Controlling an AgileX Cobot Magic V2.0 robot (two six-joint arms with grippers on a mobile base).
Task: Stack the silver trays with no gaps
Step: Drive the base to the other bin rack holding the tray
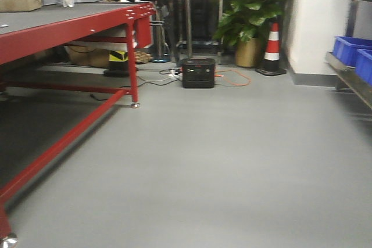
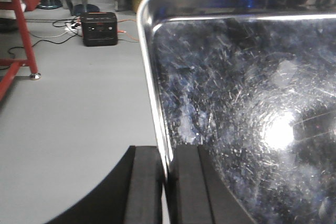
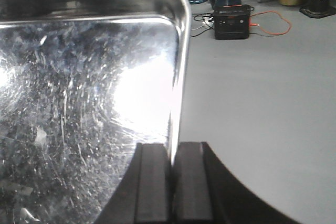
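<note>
A silver tray (image 2: 236, 103) with a scratched, mirror-shiny bottom fills the right of the left wrist view. My left gripper (image 2: 167, 179) is shut on its left rim, one black finger (image 2: 144, 187) outside and one inside the wall. In the right wrist view a silver tray (image 3: 79, 93) fills the left side, and my right gripper (image 3: 172, 179) is shut on its right rim. Both views show the same tray. The tray hangs above the grey floor. Neither the tray nor the grippers appear in the front view.
A red-framed table (image 1: 70, 24) stands at the left. A black power box (image 1: 198, 73) with an orange cable sits on the floor ahead, beside a potted plant (image 1: 253, 15) and a traffic cone (image 1: 271, 47). Blue bins (image 1: 351, 50) rest on a steel shelf at right.
</note>
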